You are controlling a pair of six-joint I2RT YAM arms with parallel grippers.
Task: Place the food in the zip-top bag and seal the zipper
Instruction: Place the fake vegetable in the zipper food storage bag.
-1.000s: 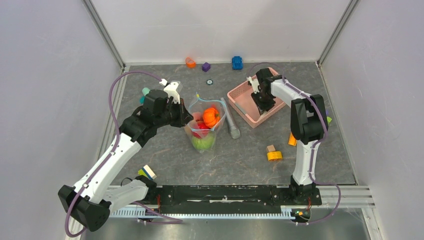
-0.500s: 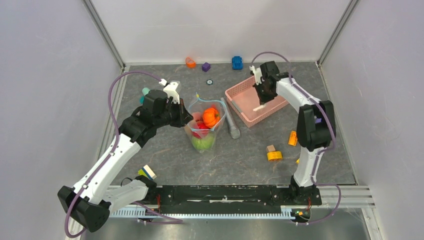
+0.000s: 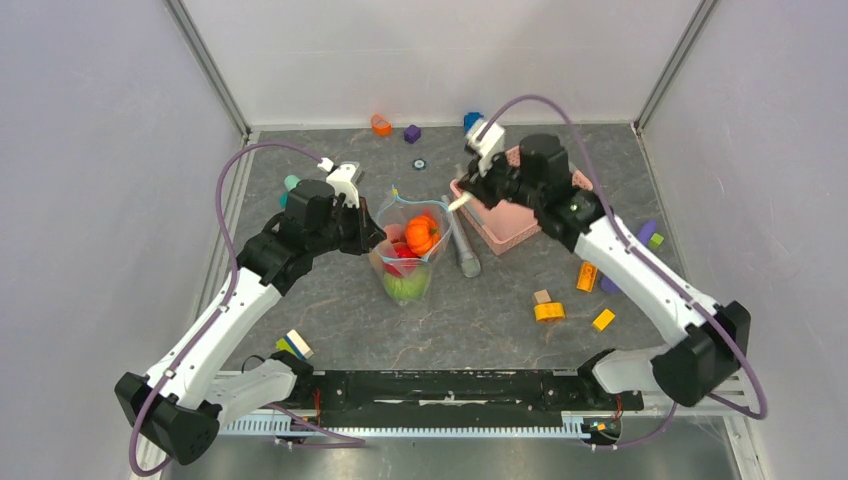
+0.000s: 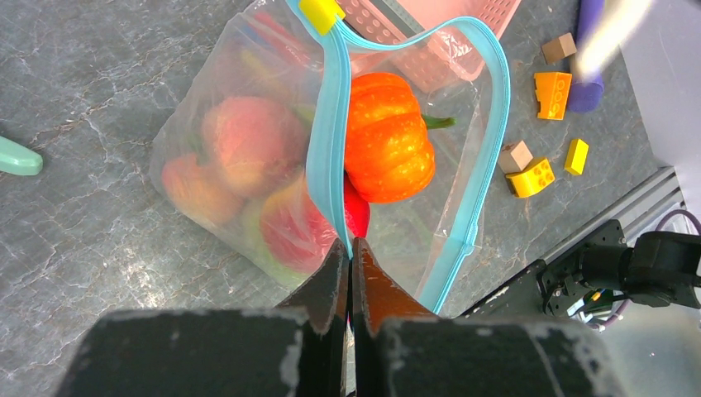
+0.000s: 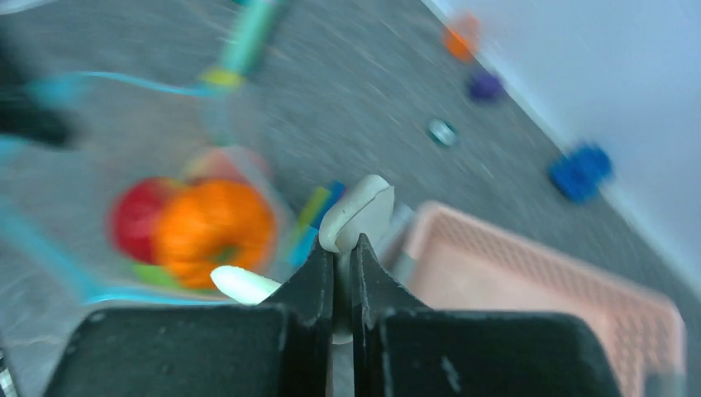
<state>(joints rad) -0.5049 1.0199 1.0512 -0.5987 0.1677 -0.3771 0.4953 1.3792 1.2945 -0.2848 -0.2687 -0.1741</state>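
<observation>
The clear zip-top bag (image 3: 392,262) (image 4: 198,124) lies open at the table's middle. Inside it are the orange pumpkin (image 3: 421,233) (image 4: 387,149), peach (image 4: 248,141) and red food, and a green ball (image 3: 405,286). My left gripper (image 3: 372,238) (image 4: 348,244) is shut on the teal zipper (image 4: 329,141) at the bag's near lip, holding the mouth up. My right gripper (image 3: 465,198) (image 5: 343,240) hangs between basket and bag, just right of the bag's mouth. It is shut on a white mushroom-like piece (image 3: 460,201) (image 5: 357,213).
The pink basket (image 3: 515,228) (image 5: 529,281) stands behind the right gripper. A grey stick (image 3: 463,252) lies between bag and basket. A mint stick (image 3: 291,184) (image 4: 16,157) sits left of the bag. Loose blocks lie at the back wall (image 3: 473,123) and front right (image 3: 548,311).
The right gripper closed on the white piece in the basket, lifted it out and swung left toward the bag. The left gripper and the bag have stayed put.
</observation>
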